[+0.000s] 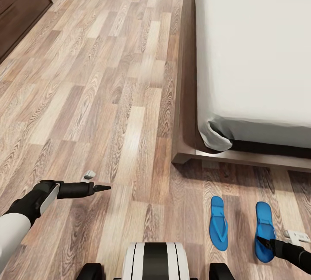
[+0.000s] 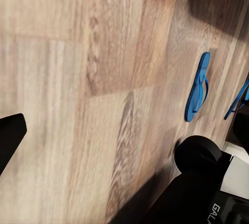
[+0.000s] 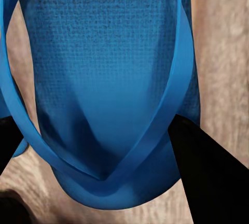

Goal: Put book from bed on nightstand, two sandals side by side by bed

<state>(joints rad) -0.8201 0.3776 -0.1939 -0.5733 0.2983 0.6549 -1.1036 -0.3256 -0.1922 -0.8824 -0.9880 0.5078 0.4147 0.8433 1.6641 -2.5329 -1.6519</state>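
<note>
Right claw (image 1: 261, 242) over one of two sandals (image 1: 219, 223)

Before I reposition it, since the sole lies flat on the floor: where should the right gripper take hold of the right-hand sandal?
Judging by its pose, take the right-hand sandal by its raised Y-strap, coming from above at the toe end. The sole lies flat on the wood floor, leaving little edge to pinch; the strap arches clear, and the right gripper already sits there.
</note>
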